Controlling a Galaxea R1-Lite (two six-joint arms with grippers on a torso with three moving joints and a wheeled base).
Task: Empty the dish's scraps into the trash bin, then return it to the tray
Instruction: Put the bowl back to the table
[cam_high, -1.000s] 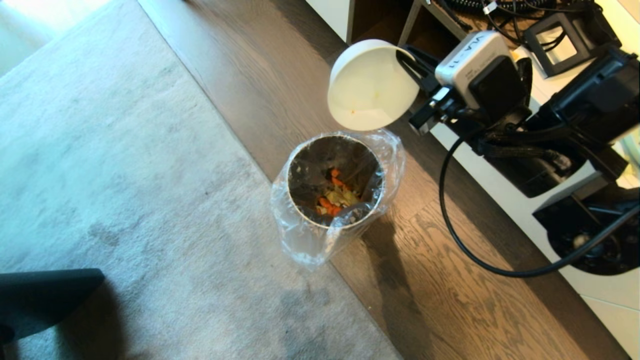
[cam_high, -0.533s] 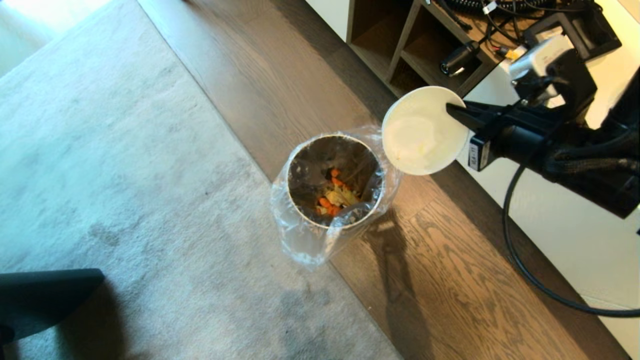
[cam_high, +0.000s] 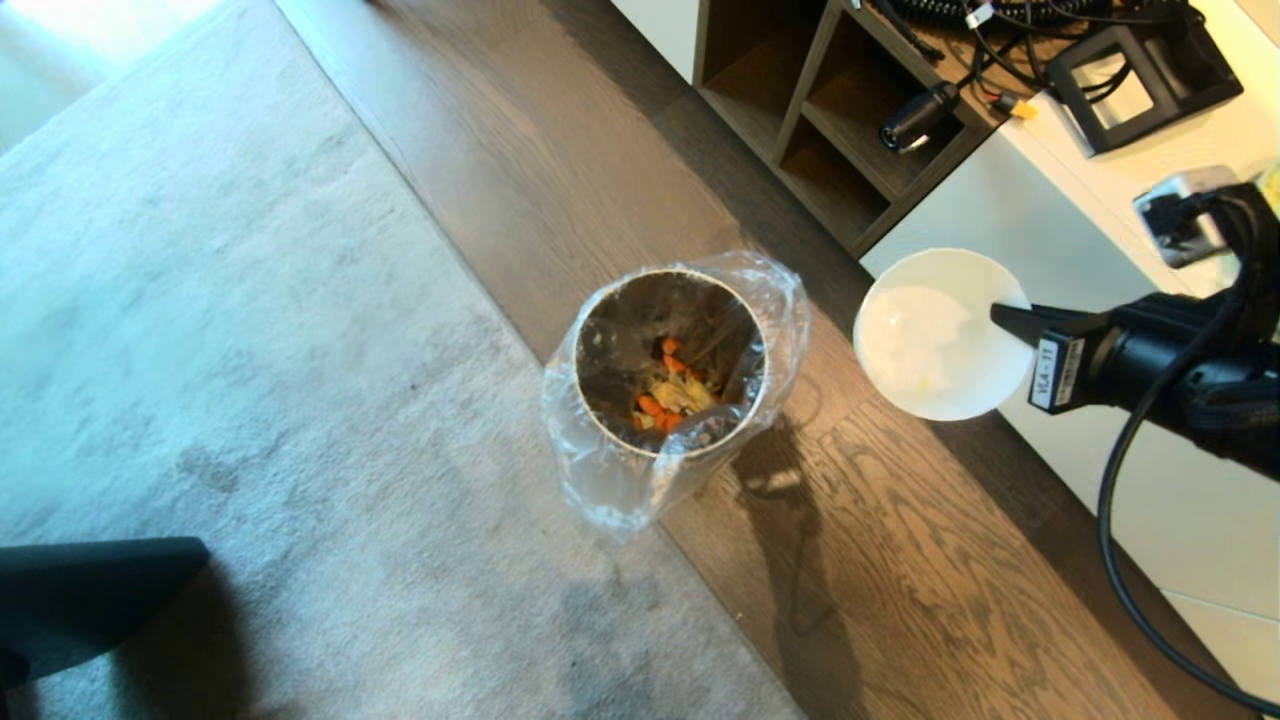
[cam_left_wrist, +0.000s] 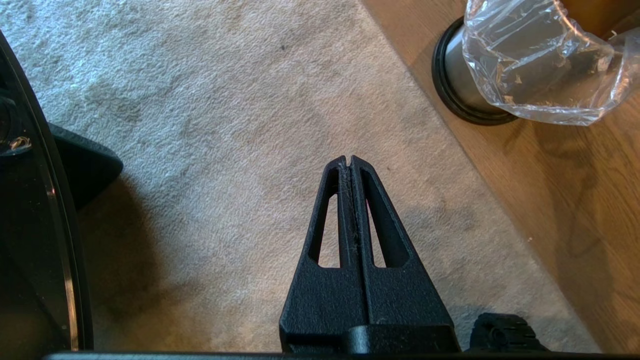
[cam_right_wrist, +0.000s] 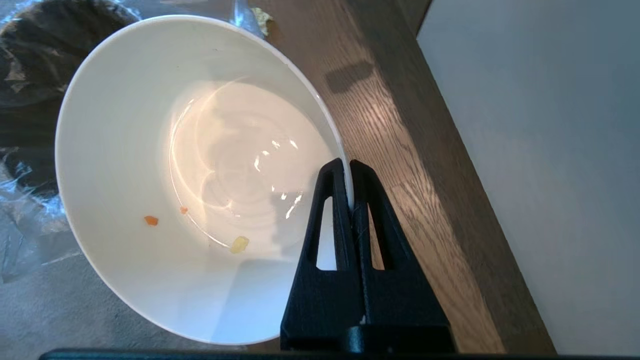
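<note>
My right gripper (cam_high: 1003, 317) (cam_right_wrist: 348, 162) is shut on the rim of the dish (cam_high: 935, 335) (cam_right_wrist: 165, 165), a white bowl held mouth-up to the right of the trash bin (cam_high: 668, 365) (cam_left_wrist: 465, 85). Three tiny orange and yellow bits (cam_right_wrist: 239, 244) cling inside the dish. Most of the scraps (cam_high: 668, 398) lie at the bottom of the bag-lined bin. Over the rug, my left gripper (cam_left_wrist: 349, 160) hangs shut and empty, to the left of the bin's base. The tray is out of view.
The bin stands on the wood floor at the edge of a grey rug (cam_high: 250, 350). A white cabinet (cam_high: 1150, 480) and a wooden shelf unit (cam_high: 830, 120) with cables and devices run along the right. A dark object (cam_high: 90, 590) sits low at the left.
The right arm has swung the dish from tipped above the bin's far side round to the bin's right, turning it mouth-up. The bin and left gripper stayed still.
</note>
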